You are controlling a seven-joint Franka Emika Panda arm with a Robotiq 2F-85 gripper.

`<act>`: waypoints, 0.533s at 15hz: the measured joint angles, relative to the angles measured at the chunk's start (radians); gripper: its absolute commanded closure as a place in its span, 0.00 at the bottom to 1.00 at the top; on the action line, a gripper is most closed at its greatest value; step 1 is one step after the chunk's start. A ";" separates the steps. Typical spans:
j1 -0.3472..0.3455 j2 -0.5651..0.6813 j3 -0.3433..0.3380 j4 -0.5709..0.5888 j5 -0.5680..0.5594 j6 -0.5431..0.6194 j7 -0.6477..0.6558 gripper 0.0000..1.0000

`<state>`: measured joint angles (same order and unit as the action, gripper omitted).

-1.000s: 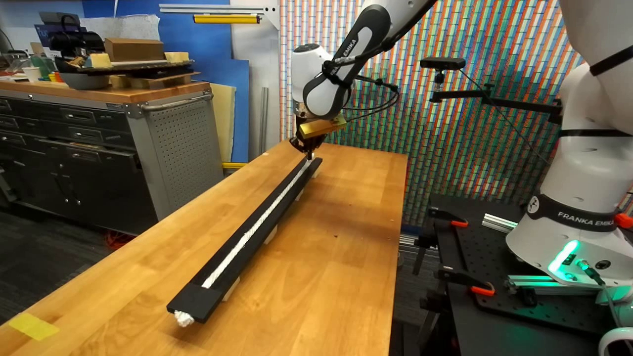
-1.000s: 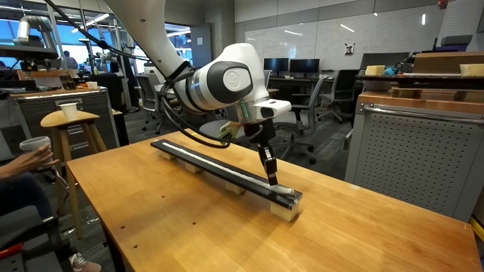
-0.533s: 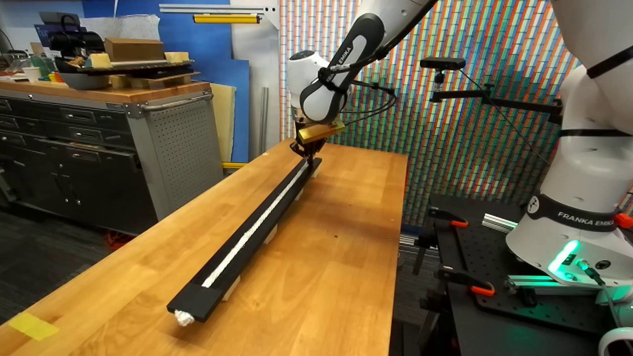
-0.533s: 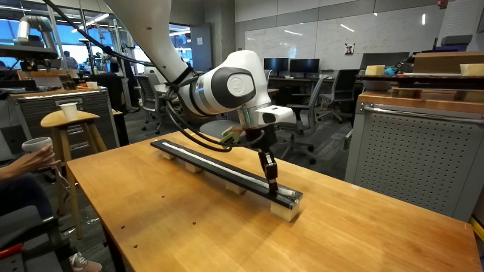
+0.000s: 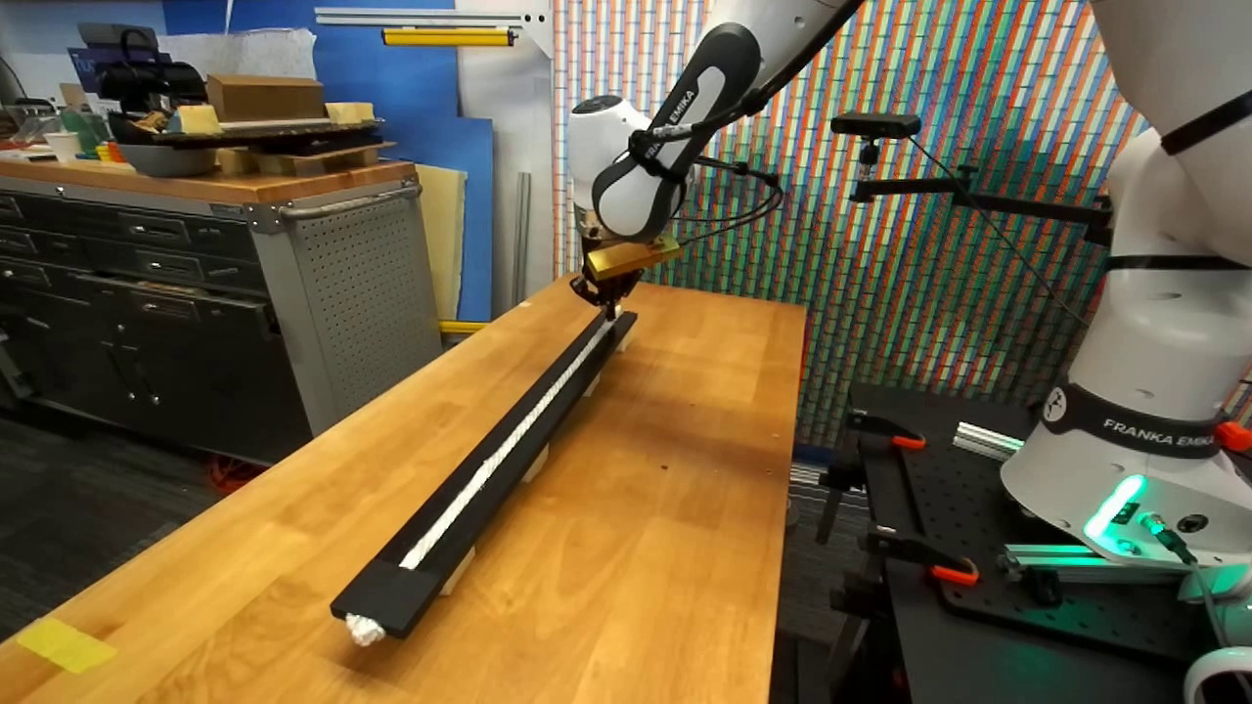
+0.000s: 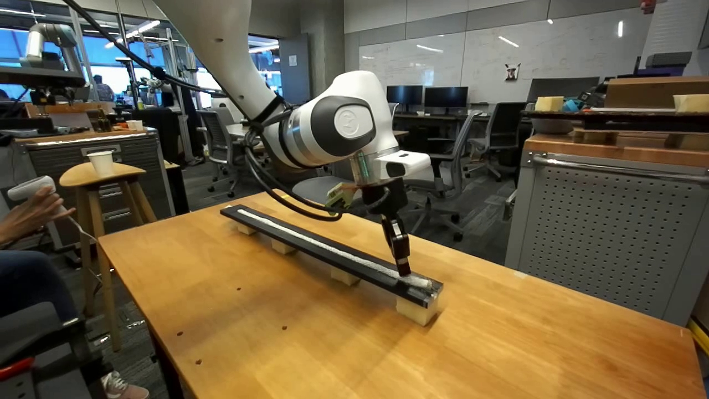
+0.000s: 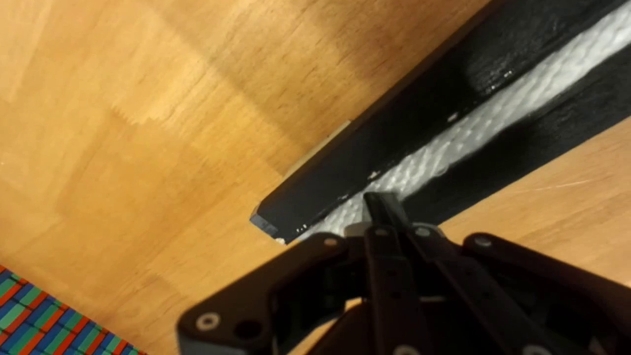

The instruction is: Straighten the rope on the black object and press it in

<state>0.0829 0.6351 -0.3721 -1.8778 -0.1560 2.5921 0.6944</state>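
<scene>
The white rope (image 5: 509, 445) lies straight along the groove of the long black bar (image 5: 391, 592). A frayed rope tip sticks out under the bar's near end in that exterior view. In an exterior view the rope (image 6: 316, 241) runs to a loose-looking end by the bar's (image 6: 360, 270) near end. My gripper (image 6: 405, 272) points down just above or on the rope near that end. In the wrist view its fingertips (image 7: 383, 197) are together over the rope (image 7: 498, 113), with nothing visible between them. The gripper hides the rope's end there.
The bar rests on several pale blocks (image 6: 416, 311) on the wooden table (image 6: 266, 354). A grey cabinet (image 5: 342, 293) stands beyond the table's edge. A person's hand (image 6: 39, 213) holds a white controller beside the table.
My gripper went down onto the rope near its end, then rose slightly and shifted a little toward the bar's end. The rope's end lies lower than one second ago.
</scene>
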 measured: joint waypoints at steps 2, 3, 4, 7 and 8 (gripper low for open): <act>0.003 -0.009 -0.005 -0.002 -0.012 0.025 0.013 1.00; 0.006 -0.013 -0.008 -0.002 -0.020 0.033 0.022 1.00; 0.008 -0.016 -0.011 -0.002 -0.025 0.041 0.029 1.00; 0.009 -0.018 -0.015 -0.002 -0.033 0.046 0.039 1.00; 0.009 -0.018 -0.015 -0.003 -0.033 0.046 0.040 1.00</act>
<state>0.0919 0.6175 -0.3872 -1.8810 -0.1892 2.6383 0.7349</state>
